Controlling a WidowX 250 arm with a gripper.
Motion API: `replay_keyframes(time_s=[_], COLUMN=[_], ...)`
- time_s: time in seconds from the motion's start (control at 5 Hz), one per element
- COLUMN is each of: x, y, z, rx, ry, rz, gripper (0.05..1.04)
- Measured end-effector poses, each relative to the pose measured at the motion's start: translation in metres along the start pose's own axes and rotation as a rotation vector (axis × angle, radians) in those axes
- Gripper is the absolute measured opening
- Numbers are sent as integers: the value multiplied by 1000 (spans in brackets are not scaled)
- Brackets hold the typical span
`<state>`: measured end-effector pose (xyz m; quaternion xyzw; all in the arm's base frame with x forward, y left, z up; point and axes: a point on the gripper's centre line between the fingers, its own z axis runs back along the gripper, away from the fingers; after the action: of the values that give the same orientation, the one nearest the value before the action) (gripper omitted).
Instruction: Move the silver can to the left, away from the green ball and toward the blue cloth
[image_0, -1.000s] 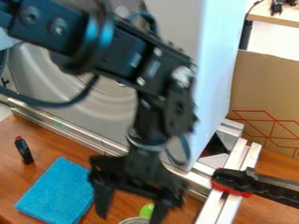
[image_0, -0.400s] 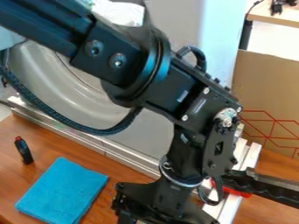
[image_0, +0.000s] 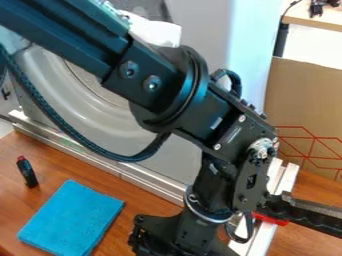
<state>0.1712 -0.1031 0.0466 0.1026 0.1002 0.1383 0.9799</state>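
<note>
On my left, a small dark bottle with a red top (image_0: 27, 171) stands upright on the desk (image_0: 47, 157), behind the blue cloth (image_0: 72, 217); the cloth lies flat, its long sides aslant, its right edge nearest my black wrist (image_0: 160, 234); I cannot tell whether my jaws are wide, narrow or holding anything. For a sound grip on the cloth, I judge a slow, straight descent over one edge best, with a shallow bite; pressing hard on its middle would likely only rumple it.

As for edges, bare wood runs between the cloth and the long metal rail (image_0: 143, 177), which borders the desk along the big grey machine (image_0: 157, 165); that strip gives me room, though my hanging cable (image_0: 50, 112) wants care near the machine. On my right, a black and red clamp (image_0: 308, 216) crosses the pale rails (image_0: 263, 241) close beside my arm; I would lift before swinging that way.
</note>
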Motion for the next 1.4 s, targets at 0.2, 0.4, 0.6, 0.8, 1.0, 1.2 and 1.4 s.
replay_keyframes(time_s=[0.2, 0.4, 0.6, 0.8, 1.0, 1.2, 1.4], x=[8, 16, 24, 30, 36, 42, 46], y=[7, 17, 27, 40, 59, 73, 80], z=[-6, -9, -10, -12, -8, -5, -2], rx=[2, 10, 13, 37, 60, 56, 52], ry=[16, 26, 29, 31, 23, 12, -2], rz=[46, 82, 126, 155, 206, 250, 267], gripper=[998, 998, 998, 998, 998, 998, 998])
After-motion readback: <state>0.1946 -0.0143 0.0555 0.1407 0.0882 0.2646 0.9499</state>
